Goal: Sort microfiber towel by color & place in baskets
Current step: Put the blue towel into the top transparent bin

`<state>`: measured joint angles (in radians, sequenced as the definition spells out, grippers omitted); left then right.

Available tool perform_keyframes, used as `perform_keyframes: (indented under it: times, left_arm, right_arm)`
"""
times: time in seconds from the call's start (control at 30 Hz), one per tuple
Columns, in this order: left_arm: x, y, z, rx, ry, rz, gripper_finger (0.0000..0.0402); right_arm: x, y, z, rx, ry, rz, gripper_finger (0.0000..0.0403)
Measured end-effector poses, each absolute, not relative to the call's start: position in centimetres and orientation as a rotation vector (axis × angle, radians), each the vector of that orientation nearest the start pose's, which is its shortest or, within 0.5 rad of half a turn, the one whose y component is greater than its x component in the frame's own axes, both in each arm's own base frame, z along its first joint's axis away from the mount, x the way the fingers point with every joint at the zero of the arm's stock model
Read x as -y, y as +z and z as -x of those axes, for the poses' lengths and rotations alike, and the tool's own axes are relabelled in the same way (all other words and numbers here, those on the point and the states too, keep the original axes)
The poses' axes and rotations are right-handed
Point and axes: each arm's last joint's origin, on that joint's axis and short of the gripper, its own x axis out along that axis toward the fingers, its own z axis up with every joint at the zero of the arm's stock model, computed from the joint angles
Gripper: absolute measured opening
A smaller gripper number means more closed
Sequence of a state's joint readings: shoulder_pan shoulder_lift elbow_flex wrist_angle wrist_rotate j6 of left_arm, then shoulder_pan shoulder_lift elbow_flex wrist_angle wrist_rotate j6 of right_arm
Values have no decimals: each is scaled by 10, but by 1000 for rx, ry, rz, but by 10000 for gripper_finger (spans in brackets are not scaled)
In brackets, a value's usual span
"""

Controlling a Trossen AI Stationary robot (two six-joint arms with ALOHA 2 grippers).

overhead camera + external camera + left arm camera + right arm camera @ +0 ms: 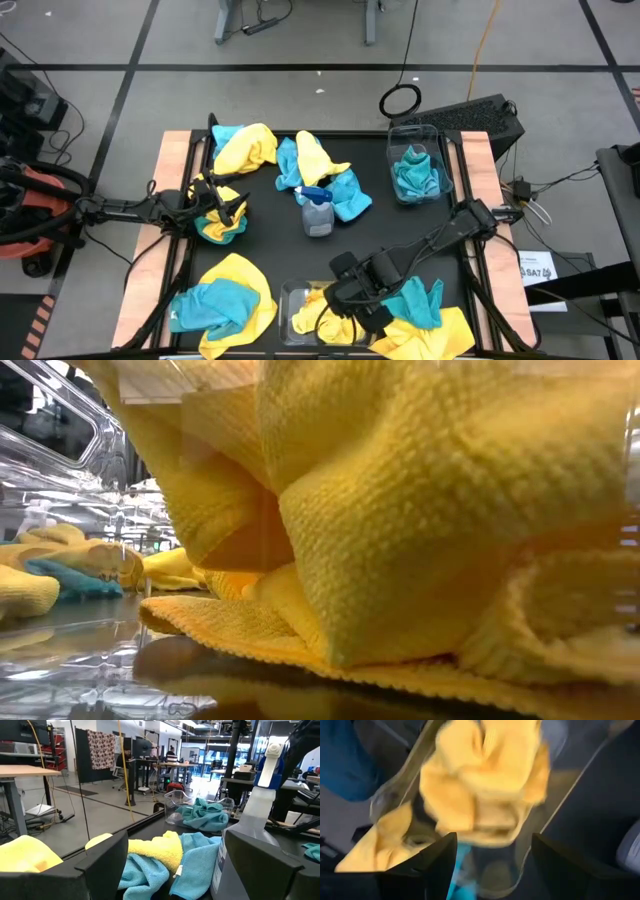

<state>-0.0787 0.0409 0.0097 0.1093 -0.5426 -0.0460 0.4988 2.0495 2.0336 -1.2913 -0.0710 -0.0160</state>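
From above, I see my right gripper [345,300] over the clear basket [292,296] at the near edge of the table. That basket has yellow towels [312,312] in it, so yellow goes here. The other basket [417,165] sits at the far right and holds teal towels [414,175], so blue goes there. My left gripper [232,208] is at the left side, right by a small mixed pile [222,224] of yellow and teal. More mixed piles lie around: one at the far left [245,147], one in the middle [318,170] beside the spray bottle [317,210], a big one near left [225,295] and one near right [425,312]. A lot is left to sort, I think.

From table height, a yellow towel [420,530] fills almost the whole picture (it is very close). It sits bunched behind a clear basket wall [60,420].

My left wrist camera looks past open jaws with nothing between them. I see a yellow towel [155,849] lying on a teal towel [165,870], the spray bottle [260,805] close by, and the teal basket [180,805] far off.

My right wrist camera looks down into the yellow basket [570,785]. The jaws are spread wide and hold nothing. A bunched yellow towel [480,775] lies just past the fingers [430,860], so it looks let go where it belongs.
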Motion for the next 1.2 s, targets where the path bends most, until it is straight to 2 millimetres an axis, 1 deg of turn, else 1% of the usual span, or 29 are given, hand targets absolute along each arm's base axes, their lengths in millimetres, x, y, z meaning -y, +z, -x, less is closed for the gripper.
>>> perform_keyframes:
  times: [0.23,0.4,0.47,0.63,0.83,1.03,1.2]
  left_arm:
    - [-7,174,-96,82,462,68,338]
    - [-7,171,-96,50,463,58,338]
    - [-7,170,-96,45,463,57,338]
    - [-7,170,-96,45,463,57,338]
    - [-7,170,-96,43,463,57,338]
    - [-7,170,-96,44,463,57,338]
    - [-7,170,-96,45,463,58,338]
  right_arm:
    - [-207,298,-339,-1478,395,232,248]
    - [-220,298,-321,-1568,308,210,248]
    - [-226,300,-313,-1563,264,221,248]
    - [-241,311,-295,-1485,174,250,248]
    - [-260,310,-278,-1420,130,317,240]
    - [-269,293,-268,-1434,104,391,222]
    - [-267,267,-263,-1481,110,437,211]
